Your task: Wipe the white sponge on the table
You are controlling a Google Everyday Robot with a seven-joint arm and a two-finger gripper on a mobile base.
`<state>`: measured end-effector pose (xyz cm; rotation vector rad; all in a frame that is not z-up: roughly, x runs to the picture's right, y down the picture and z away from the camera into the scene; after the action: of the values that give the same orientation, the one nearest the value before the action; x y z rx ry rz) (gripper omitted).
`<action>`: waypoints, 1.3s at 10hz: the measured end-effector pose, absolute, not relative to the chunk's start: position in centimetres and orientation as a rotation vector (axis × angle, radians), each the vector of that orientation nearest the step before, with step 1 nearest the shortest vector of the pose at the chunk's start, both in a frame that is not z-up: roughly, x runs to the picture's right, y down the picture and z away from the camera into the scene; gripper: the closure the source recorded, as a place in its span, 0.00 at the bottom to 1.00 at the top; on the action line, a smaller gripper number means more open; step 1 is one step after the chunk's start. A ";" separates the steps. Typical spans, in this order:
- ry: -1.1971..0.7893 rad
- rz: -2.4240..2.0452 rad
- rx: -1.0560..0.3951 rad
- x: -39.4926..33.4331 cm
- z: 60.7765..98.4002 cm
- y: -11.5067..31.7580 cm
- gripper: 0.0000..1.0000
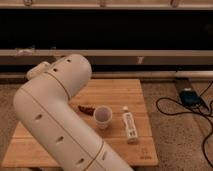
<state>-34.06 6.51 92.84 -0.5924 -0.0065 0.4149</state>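
The light-brown wooden table (120,92) fills the middle of the camera view. My large white arm (60,115) rises from the lower edge, bends at an elbow near the table's back left, and covers the table's left half. The gripper is not in view; it lies behind the arm or outside the frame. The white sponge does not show; it is hidden or out of view.
A white cup (102,116) stands mid-table, with a long white bottle (130,126) lying to its right and a dark red item (86,108) to its left beside the arm. A blue device (189,96) with black cables lies on the floor at right. A dark wall runs behind.
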 end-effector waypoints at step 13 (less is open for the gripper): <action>0.111 0.700 -0.633 -23.2 96.3 6.2 1.00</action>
<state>-23.17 6.21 96.32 -0.6332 0.1107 0.7004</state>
